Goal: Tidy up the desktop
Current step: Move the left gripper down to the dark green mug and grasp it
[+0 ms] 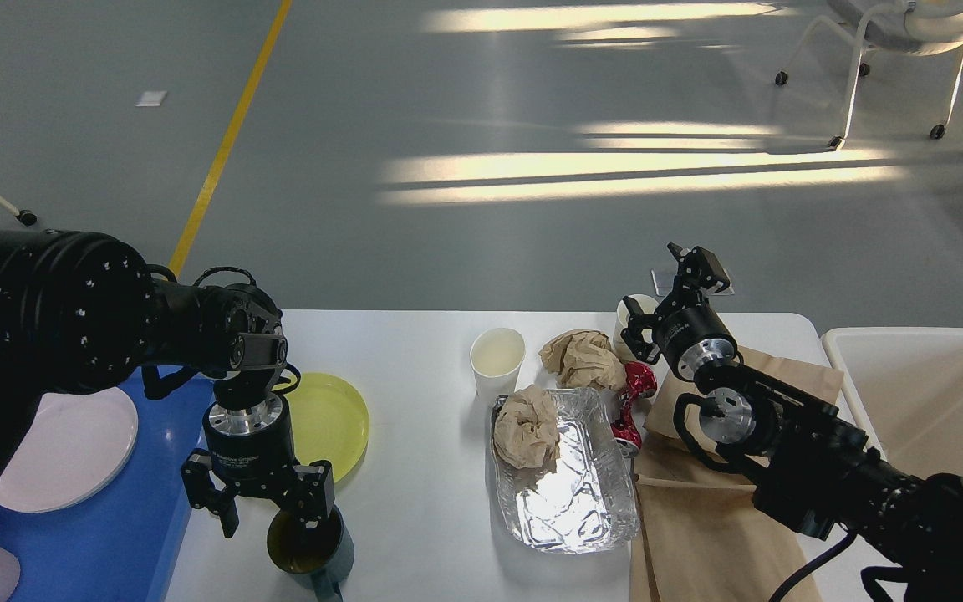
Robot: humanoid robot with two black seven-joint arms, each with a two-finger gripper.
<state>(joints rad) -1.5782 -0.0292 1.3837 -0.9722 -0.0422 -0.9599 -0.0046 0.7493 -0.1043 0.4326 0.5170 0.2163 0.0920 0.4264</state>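
— One white desk fills the near half of the room, rounded at its far corners, grey floor behind it. What sits on it?

— Near the middle, a foil tray with a crumpled brown paper ball resting in its far end. A second paper wad lies just beyond the tray, touching a crushed red can. A white paper cup stands upright just left of them, and brown paper bags lie flat to the right.

— And on the left side?

— A yellow plate on the desk, and in front of it a dark mug standing upright. Beside them a blue tray carries a white plate.

— Where is the left claw?

— Pointing down over the mug. Its fingers are spread apart; the right one dips at the mug's rim, the left one hangs outside it above the tray's edge.

— The right claw?

— Raised near the far edge, in front of another white cup. Its fingers look apart, gripping nothing. A white bin stands off the desk's right end.
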